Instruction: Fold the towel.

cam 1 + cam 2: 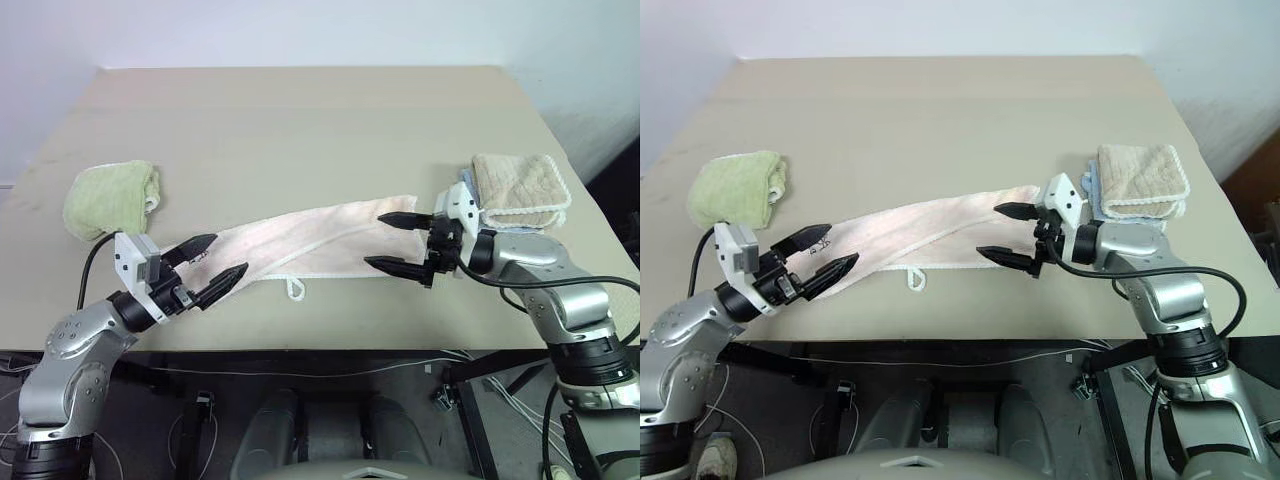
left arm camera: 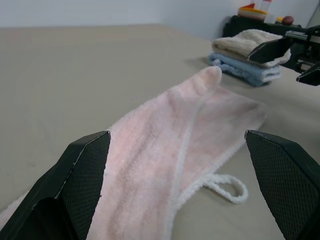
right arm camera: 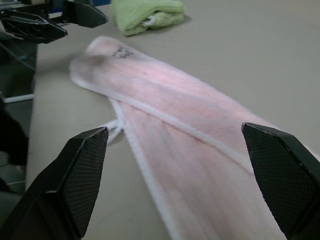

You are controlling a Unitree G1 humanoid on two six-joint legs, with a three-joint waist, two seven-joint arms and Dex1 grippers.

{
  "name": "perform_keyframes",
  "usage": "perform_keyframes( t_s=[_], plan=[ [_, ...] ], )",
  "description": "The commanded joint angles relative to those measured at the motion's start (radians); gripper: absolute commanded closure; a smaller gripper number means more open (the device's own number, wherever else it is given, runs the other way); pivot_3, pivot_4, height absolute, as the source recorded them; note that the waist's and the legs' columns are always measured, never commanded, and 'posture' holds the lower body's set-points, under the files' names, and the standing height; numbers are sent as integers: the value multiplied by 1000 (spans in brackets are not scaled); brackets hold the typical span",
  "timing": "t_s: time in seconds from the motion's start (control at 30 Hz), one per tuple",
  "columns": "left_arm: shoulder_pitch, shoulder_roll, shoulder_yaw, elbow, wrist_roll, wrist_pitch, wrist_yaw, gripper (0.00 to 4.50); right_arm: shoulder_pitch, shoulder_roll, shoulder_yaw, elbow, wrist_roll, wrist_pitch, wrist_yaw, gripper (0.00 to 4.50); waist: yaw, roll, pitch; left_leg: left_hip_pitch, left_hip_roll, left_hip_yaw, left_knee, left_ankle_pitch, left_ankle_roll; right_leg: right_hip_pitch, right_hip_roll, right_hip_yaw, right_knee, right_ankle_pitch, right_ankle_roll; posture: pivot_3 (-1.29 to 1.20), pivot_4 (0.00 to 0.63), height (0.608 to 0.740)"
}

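The pale pink towel (image 1: 315, 240) lies on the table as a long, loosely folded strip running from left to right, with white edging and a small white loop tab (image 1: 295, 289) at its near edge. Black handwritten marks (image 3: 120, 51) sit near its left end. My left gripper (image 1: 212, 262) hovers open at the strip's left end, with nothing between its fingers. My right gripper (image 1: 395, 242) hovers open at the strip's right end, also holding nothing. Each wrist view looks along the towel (image 2: 170, 150) toward the other gripper.
A folded light green towel (image 1: 110, 197) lies at the table's left side. A stack with a beige scalloped towel (image 1: 520, 188) on top of a blue one (image 2: 245, 70) sits at the right, just behind my right arm. The table's front edge (image 1: 330, 345) runs close below the pink strip.
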Motion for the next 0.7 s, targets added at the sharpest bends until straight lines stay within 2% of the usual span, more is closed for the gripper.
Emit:
perform_keyframes(
  t_s=[0.03,0.3,0.43,0.6,0.7],
  plan=[
    [16,0,26,-28,-2,-26,-6,0,-28,12,-4,8,-12,-27,15,10,0,0,0,0,0,0,0,0,0,0,0,0,0,0,0,0,150,740],
    [-13,-8,6,-26,-7,-31,-14,0,-86,43,2,94,-83,-14,-33,10,1,0,0,0,0,0,0,0,-1,-2,0,1,4,0,-1,0,150,740],
    [-62,-43,-46,-3,15,-44,-8,0,-163,33,7,209,-149,-13,-59,10,0,0,0,0,0,1,1,1,-1,-3,0,1,6,0,0,0,150,740],
    [-96,-78,-81,-14,25,-31,21,0,-281,80,9,422,-281,-136,-171,10,-6,0,0,0,-1,1,1,2,-2,-3,1,1,7,0,0,0,150,740],
    [-105,-79,-71,-13,19,-24,31,0,-332,66,33,529,-344,-231,-150,10,-7,0,0,0,-1,1,0,2,-2,-4,2,1,8,0,1,0,150,740]
  ],
)
